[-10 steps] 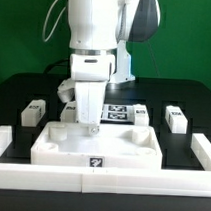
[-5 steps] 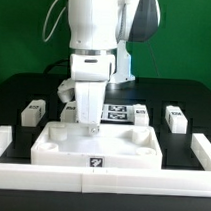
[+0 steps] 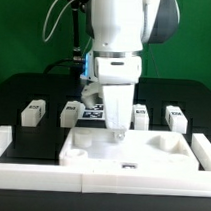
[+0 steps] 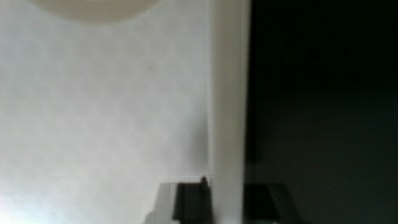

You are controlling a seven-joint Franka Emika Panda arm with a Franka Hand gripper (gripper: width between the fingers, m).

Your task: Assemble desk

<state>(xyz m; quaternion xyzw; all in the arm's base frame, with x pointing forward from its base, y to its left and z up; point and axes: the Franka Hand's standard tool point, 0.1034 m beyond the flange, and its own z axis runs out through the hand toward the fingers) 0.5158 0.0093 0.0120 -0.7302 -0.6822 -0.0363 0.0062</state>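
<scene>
you have the black table (image 3: 24,89) in front of you, with white bars (image 3: 100,180) edging its front and both sides. the arm (image 3: 122,34) stands over the middle, a little to the exterior view's right, and reaches straight down.

the panel (image 3: 151,158) lies flat on the table, rim up, its front edge against the front bar and its far end close to the bar on the exterior view's right. you can make out a socket (image 3: 168,144) in its back corner and a small tag (image 3: 127,169) on its front face. in the wrist view the panel (image 4: 107,120) fills half the picture, with its rim running as a pale wall beside the dark table.

the marker board (image 3: 93,114) lies behind the panel, partly hidden by the arm.

the legs sit in a row behind the panel: one leg (image 3: 33,111) and another (image 3: 68,113) on the exterior view's left of the arm, one (image 3: 140,115) and one (image 3: 175,116) on its right. all lie apart from the panel.

the gripper (image 3: 117,132) meets the panel's back rim. at the wrist you see its dark fingers (image 4: 189,200) either side of that wall, clamped on it.
</scene>
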